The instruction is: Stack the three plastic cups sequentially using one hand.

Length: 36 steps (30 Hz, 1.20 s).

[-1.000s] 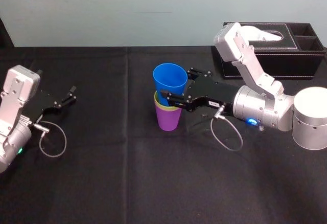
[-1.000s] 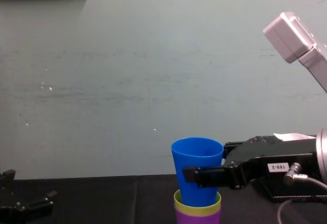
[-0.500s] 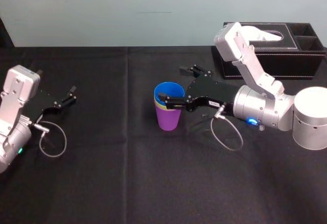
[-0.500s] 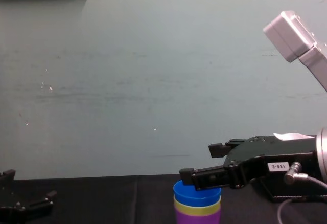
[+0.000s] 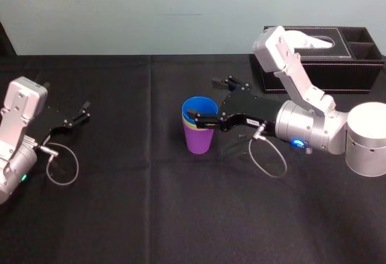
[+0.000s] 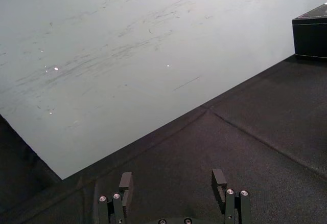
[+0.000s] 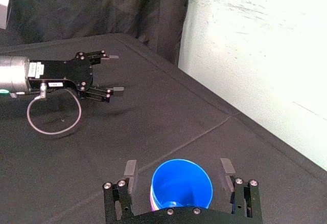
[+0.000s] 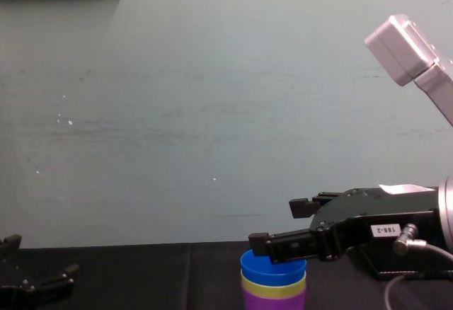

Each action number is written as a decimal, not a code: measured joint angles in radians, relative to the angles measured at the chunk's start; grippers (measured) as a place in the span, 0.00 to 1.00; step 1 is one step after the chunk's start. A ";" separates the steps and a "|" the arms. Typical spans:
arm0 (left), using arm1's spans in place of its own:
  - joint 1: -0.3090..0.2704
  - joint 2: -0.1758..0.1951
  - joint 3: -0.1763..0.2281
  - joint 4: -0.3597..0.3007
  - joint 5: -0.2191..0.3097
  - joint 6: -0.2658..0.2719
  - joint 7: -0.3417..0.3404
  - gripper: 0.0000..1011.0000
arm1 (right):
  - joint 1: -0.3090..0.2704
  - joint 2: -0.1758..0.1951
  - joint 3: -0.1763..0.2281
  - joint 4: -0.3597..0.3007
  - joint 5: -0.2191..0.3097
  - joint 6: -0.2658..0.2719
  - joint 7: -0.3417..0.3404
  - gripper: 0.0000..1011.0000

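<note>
We see the black table w/ the tissue box at its back right. Our right gripper, left-front of the box, gapes wide astride the blue cup, gripping nothing (blue cup sits upright in the yellow-green cup, that in the purple cup). Our left gripper idles far left of the box, fingers apart.

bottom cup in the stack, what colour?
Purple; the bottom cup shows best in the head view.

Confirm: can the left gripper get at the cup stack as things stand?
Probably yes: bare cloth lies between the left gripper and the cup stack, though the right gripper straddles its rim.
</note>
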 joint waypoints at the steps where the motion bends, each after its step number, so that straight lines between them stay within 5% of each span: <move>1: 0.000 0.000 0.000 0.000 0.000 0.000 0.000 1.00 | 0.000 0.000 0.000 0.000 0.000 0.000 0.000 0.99; 16: 0.000 0.000 0.000 0.000 0.000 0.000 0.000 1.00 | -0.006 0.001 0.006 -0.007 0.001 0.002 -0.005 0.99; 36: 0.000 0.000 0.000 0.000 0.000 0.000 0.000 1.00 | -0.103 0.059 0.146 -0.057 0.072 -0.004 -0.083 0.99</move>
